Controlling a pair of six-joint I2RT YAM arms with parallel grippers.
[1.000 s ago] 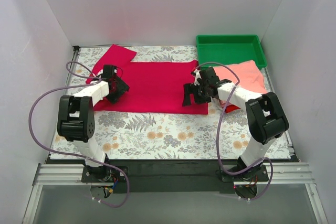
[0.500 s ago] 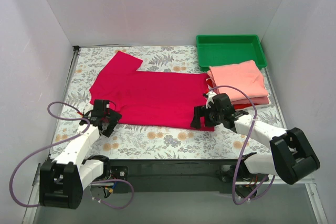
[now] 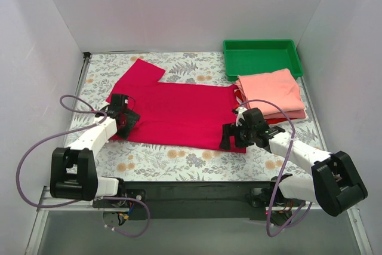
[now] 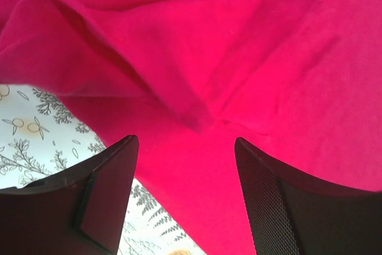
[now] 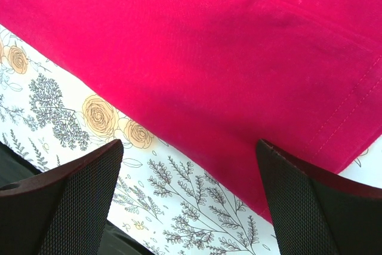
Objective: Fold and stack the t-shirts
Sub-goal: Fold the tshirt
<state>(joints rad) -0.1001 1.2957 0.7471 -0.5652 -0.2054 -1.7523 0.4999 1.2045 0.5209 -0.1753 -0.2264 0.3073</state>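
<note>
While left gripper (image 4: pixel 184 143) and right gripper (image 5: pixel 190 145) gape empty over one crimson t-shirt (image 3: pixel 179 107), two more (salmon-pink (image 3: pixel 268 91) atop red (image 3: pixel 285 121)) lie stacked.

From my remote station I see a table (image 3: pixel 179 159) covered in floral-print cloth and enclosed by plain white panels: back wall (image 3: pixel 191 10) at 12 o'clock, side walls at 9 (image 3: pixel 36 58) and 3 o'clock (image 3: pixel 352 46). Black mounting strip (image 3: pixel 197 192) at 6 o'clock. Light even, shadows faint.

Red shirt (image 3: pixel 290 120) mostly under pink shirt (image 3: pixel 271 91)
</note>
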